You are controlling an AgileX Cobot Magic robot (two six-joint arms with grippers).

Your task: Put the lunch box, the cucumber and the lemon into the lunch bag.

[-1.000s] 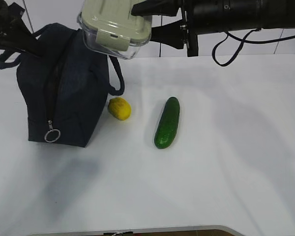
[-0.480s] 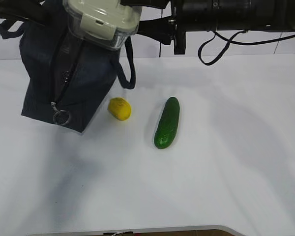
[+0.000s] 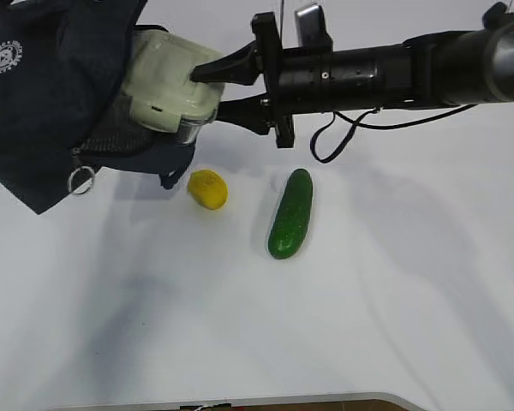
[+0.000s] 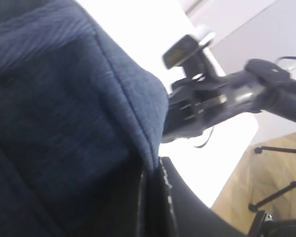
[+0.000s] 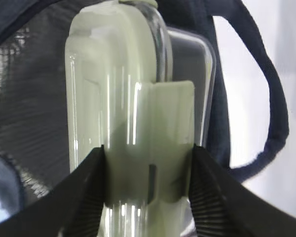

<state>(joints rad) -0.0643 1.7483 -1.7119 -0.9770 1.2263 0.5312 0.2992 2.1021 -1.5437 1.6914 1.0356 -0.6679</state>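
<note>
The navy lunch bag (image 3: 51,94) hangs tilted at the top left, off the table, its mouth facing right. My left gripper (image 4: 153,197) is shut on the bag's fabric (image 4: 64,123); it does not show in the exterior view. My right gripper (image 3: 207,92) is shut on the lunch box (image 3: 163,81) at one end and holds it partly inside the bag's mouth. In the right wrist view the fingers (image 5: 89,197) clamp the sage lid's clip of the box (image 5: 128,98), with the bag's lining (image 5: 24,98) around it. The lemon (image 3: 207,189) and the cucumber (image 3: 291,213) lie on the white table.
The silver ring pull (image 3: 80,180) dangles below the bag. A strap handle (image 5: 276,123) loops beside the box. The right arm (image 3: 394,73) spans the back of the table, above the cucumber. The table's front edge (image 3: 240,401) is at the bottom.
The bag has been lifted and tipped over, its mouth turning towards the right arm. The lunch box has come down from above the bag into its mouth. Lemon and cucumber have not moved.
</note>
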